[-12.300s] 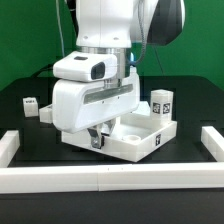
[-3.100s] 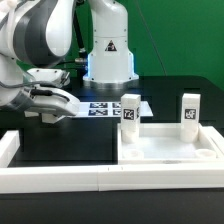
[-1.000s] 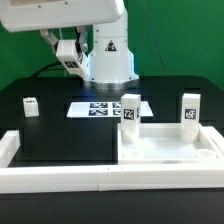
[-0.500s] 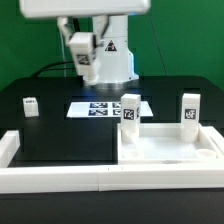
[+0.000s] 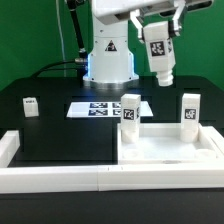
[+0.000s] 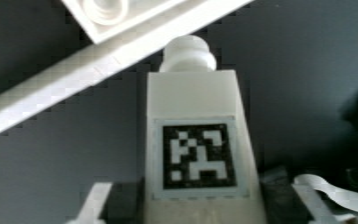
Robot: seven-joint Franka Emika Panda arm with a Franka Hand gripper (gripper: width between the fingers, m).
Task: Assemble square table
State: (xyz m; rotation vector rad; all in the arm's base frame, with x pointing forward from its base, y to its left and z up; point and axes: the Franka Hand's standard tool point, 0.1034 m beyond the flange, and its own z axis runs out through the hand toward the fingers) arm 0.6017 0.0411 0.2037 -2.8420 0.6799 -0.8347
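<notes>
The square tabletop (image 5: 165,148) lies at the front on the exterior view's right, against the border wall. Two white tagged legs stand upright on it, one at its back left corner (image 5: 130,110) and one at its back right corner (image 5: 189,110). My gripper (image 5: 157,36) is high above the tabletop, shut on a third leg (image 5: 160,55) that hangs tilted, tag facing the camera. In the wrist view this leg (image 6: 197,130) fills the middle between my fingers (image 6: 318,198), its peg end pointing away. A fourth leg (image 5: 31,105) lies on the table at the exterior view's left.
The marker board (image 5: 100,107) lies in front of the robot base (image 5: 108,55). A low white border wall (image 5: 60,178) runs along the front and both sides. The black table (image 5: 60,135) stretches left of the tabletop. A white edge (image 6: 87,65) crosses the wrist view at the upper left.
The arm has swung from the exterior view's left to the upper right, carrying the leg high above the tabletop. The tabletop and its two standing legs have not moved.
</notes>
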